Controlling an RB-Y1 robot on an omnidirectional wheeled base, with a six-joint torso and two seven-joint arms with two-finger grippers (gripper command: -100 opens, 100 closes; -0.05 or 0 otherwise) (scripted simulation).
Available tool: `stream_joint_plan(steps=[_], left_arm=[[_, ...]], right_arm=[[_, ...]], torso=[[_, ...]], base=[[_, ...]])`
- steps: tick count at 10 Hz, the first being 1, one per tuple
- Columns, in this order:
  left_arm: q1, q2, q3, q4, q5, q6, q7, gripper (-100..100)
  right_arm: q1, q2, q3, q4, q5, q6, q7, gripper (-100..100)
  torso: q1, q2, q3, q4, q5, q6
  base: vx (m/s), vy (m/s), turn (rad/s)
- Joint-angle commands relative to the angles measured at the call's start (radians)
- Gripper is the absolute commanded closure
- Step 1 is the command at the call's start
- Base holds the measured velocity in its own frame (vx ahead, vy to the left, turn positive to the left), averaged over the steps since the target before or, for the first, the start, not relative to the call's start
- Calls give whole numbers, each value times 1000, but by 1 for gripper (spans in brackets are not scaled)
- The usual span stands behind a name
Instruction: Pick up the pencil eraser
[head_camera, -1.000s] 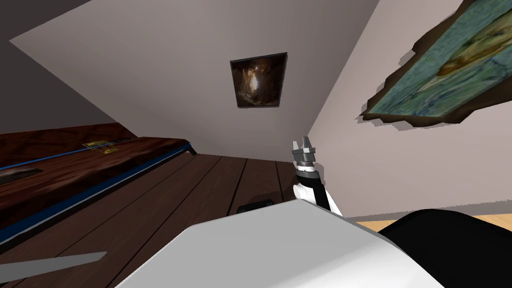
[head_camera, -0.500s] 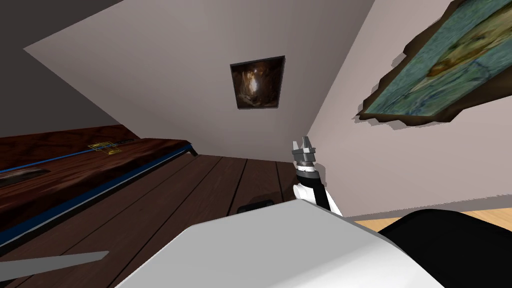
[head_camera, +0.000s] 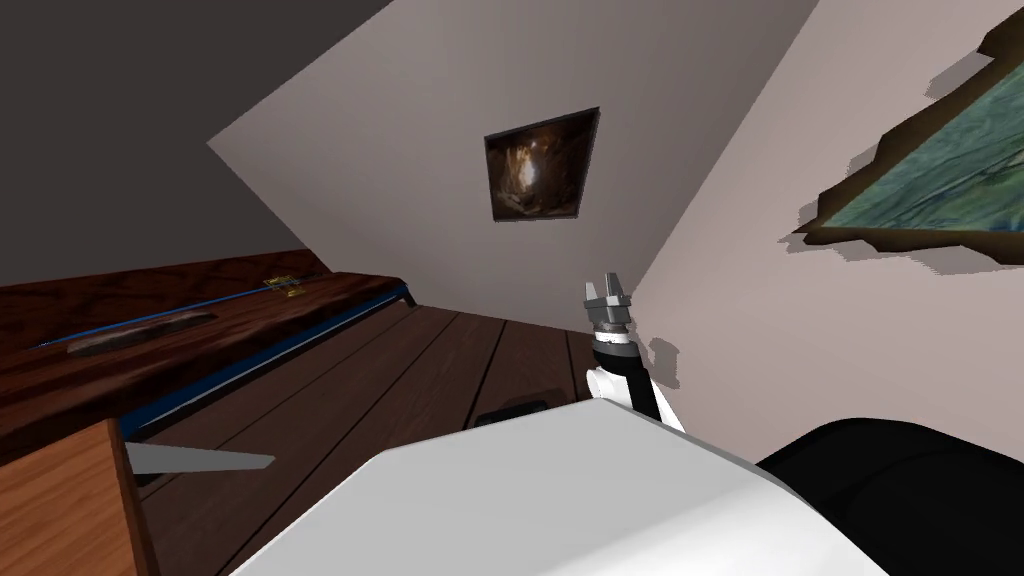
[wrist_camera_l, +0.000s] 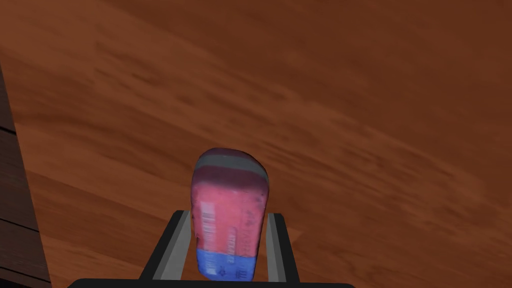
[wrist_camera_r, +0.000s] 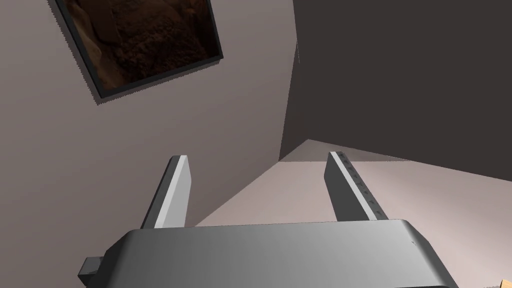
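Above grainy brown wood (wrist_camera_l: 350, 100), the left pincer (wrist_camera_l: 228, 214) clamps a rounded pink-and-blue eraser (wrist_camera_l: 229, 200); the right pincer (wrist_camera_r: 257, 156) gapes empty.

The left tool (wrist_camera_l: 229, 214) gripped the eraser (wrist_camera_l: 227, 200) between its two fingers, pressing both sides. The right tool (head_camera: 607, 287) was raised and pointed upward, its fingers spread wide apart.

The eraser (wrist_camera_l: 229, 200) is held clamped in the left pincer (wrist_camera_l: 229, 214), lengthwise, with its far end projecting beyond the tips. It is rounded and pink, grey-banded at the far end, blue at the near end, and a barcode is printed along one side.
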Motion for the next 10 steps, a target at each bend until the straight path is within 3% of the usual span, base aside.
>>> stream_joint_plan(steps=[1,6,10], left_arm=[[-3,3,-8,9,10,-19,-33,100],[-8,23,-64,50,67,-108,-172,100],[-10,34,-92,70,96,-152,-254,100]], right_arm=[[0,0,0,0,0,0,0,0],[0,0,0,0,0,0,0,0],[0,0,0,0,0,0,0,0]], torso=[[0,0,0,0,0,0],[-5,7,4,1,-1,0],[-4,3,1,0,-1,1]], base=[[154,76,130],[136,47,280],[152,37,224]])
